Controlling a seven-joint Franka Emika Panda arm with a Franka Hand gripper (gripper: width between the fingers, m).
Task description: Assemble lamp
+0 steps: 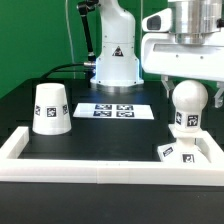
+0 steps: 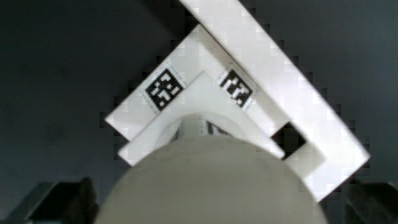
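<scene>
In the wrist view the bulb fills the near field as a blurred pale dome. It hides its own neck and the middle of the base beneath it. Two tags show on the base. The frame runs as a white bar just beyond it and is cut off at the picture's edge. The gripper is spread wide. Its fingers are only dark, unsharp shapes on either side of the dome, each with a strip of black table between it and the bulb, so they hold nothing.

The exterior view gives the side-on picture the wrist camera lacks. The bulb stands upright on the base at the lower right of the frame, inside the frame's corner, with a tag on its neck. How firmly the neck sits in the base cannot be made out. The gripper is lowered around the bulb's head, its upper part cut off by the top edge and its fingertips mostly lost against the dark background. The shade stands mouth-down at the exterior view's left, well apart from the bulb, and the marker board lies flat at mid-frame between them.
</scene>
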